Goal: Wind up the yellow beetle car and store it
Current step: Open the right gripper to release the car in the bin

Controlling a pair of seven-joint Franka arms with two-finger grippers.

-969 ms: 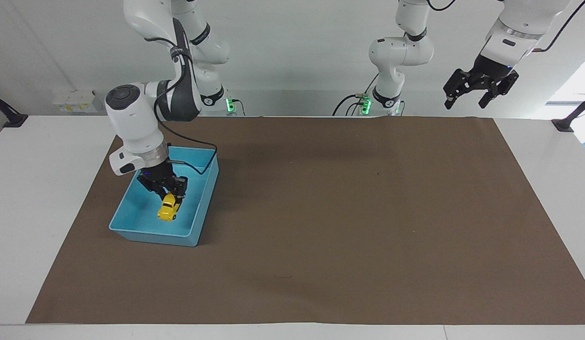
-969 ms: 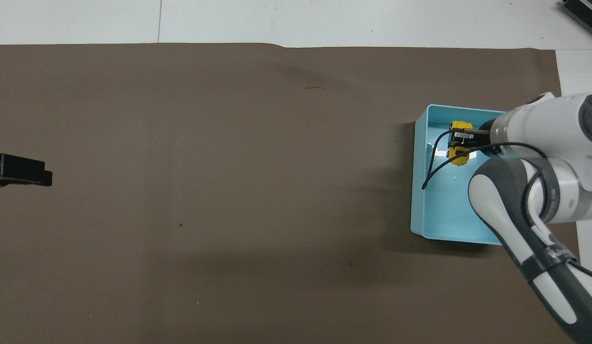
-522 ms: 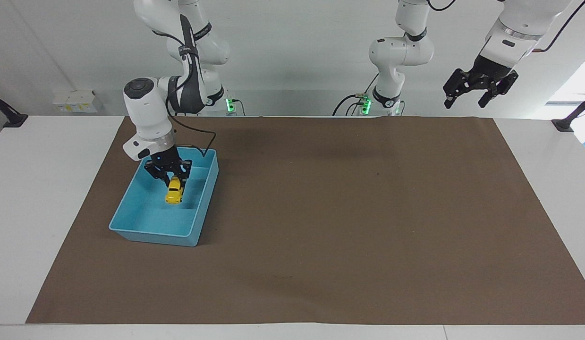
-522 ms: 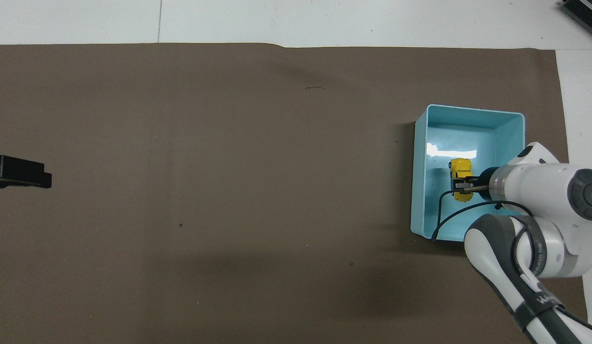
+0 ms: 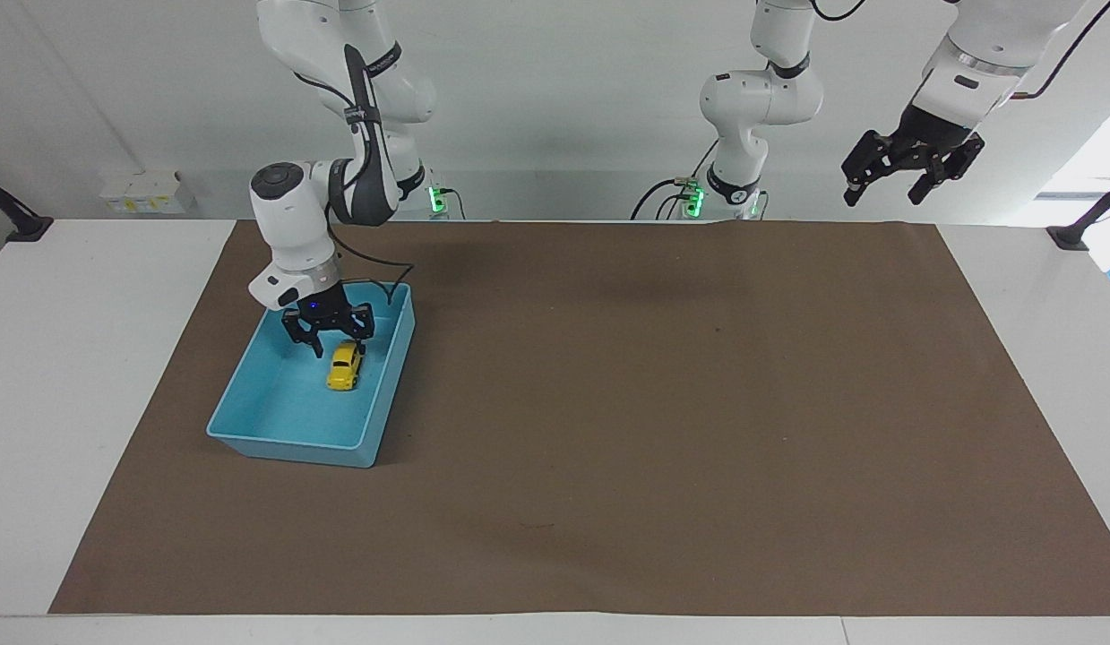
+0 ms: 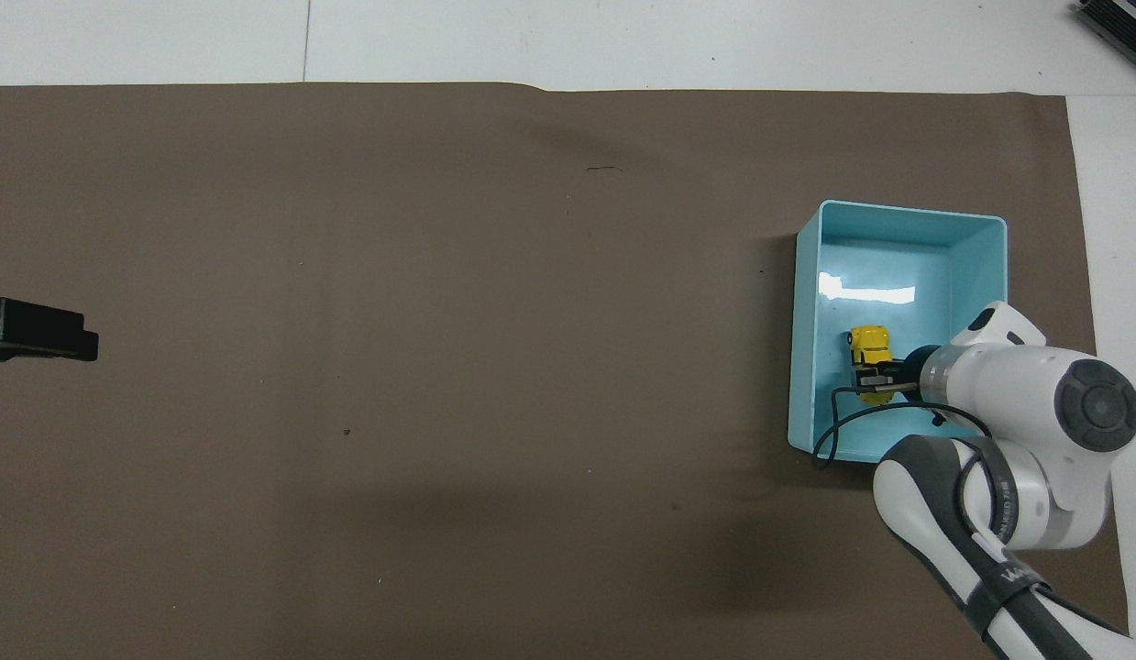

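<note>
Your right tool (image 5: 329, 343) hangs spread apart over the yellow beetle car (image 5: 343, 367), which sits freed inside the blue bin (image 5: 290, 443) at mid-left; your left tool (image 5: 909, 177) waits wide, upper right.

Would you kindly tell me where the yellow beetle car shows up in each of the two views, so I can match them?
Facing view: the yellow beetle car lies inside the blue bin, just under the right gripper.
Overhead view: the yellow beetle car lies in the same blue bin, partly covered by the right gripper.
Shared landmark: the blue bin, at the right arm's end of the table.
</note>
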